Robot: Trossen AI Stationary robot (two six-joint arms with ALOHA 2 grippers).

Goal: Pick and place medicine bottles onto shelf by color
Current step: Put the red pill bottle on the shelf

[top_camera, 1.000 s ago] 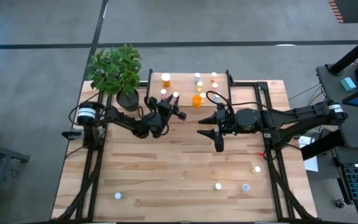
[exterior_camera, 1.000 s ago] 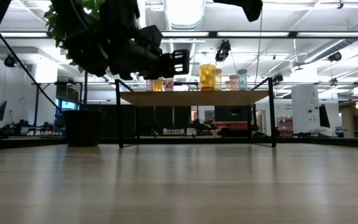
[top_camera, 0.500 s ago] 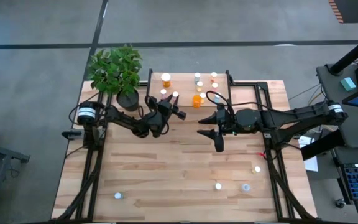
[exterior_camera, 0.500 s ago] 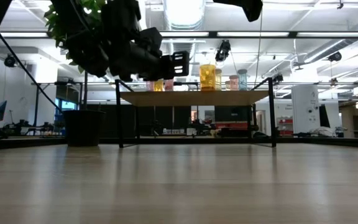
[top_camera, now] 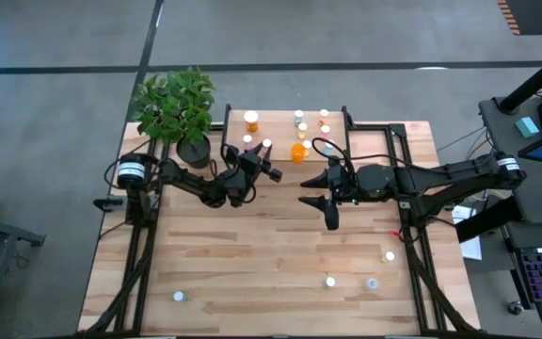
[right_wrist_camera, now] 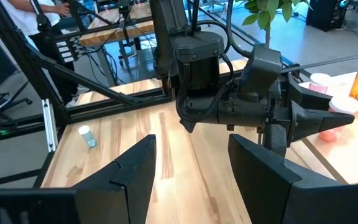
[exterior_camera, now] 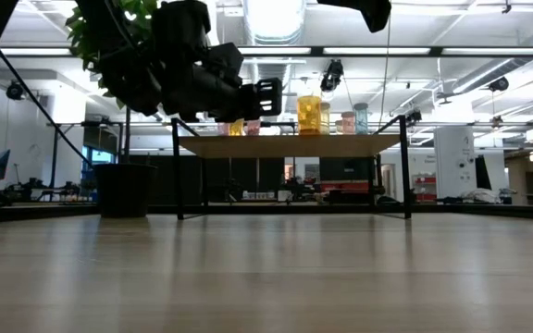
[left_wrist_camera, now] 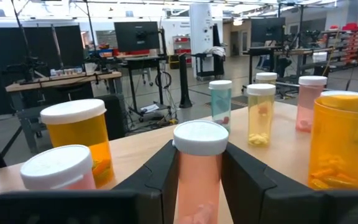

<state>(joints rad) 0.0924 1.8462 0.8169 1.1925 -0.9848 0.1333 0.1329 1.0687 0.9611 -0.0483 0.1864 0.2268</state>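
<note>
The shelf (top_camera: 280, 125) stands at the table's far edge with several medicine bottles on its wooden top: an orange one (left_wrist_camera: 79, 138), a pink one (left_wrist_camera: 58, 173), a blue one (left_wrist_camera: 220, 102), a yellow one (left_wrist_camera: 261, 113) and a large orange one (left_wrist_camera: 347, 149). My left gripper (top_camera: 263, 158) reaches level over the shelf's near left part, shut on a pink bottle (left_wrist_camera: 197, 180) with a white cap. My right gripper (top_camera: 324, 196) hangs open above the table, just in front of the shelf, with nothing between its fingers. My left gripper pinches the pink bottle's body (left_wrist_camera: 188, 183) just below the white cap (left_wrist_camera: 200, 137), one finger (left_wrist_camera: 160, 171) on each side. The fingers come level from the table's near left side. The bottle stands upright; whether its base rests on the shelf top I cannot tell.
A potted plant (top_camera: 177, 108) stands left of the shelf, close behind my left arm. Several loose bottles lie near the table's front edge, one (top_camera: 179, 296) at the left and others (top_camera: 330, 281) (top_camera: 373, 282) (top_camera: 390, 255) at the right. A person (right_wrist_camera: 36, 12) shows beyond the table.
</note>
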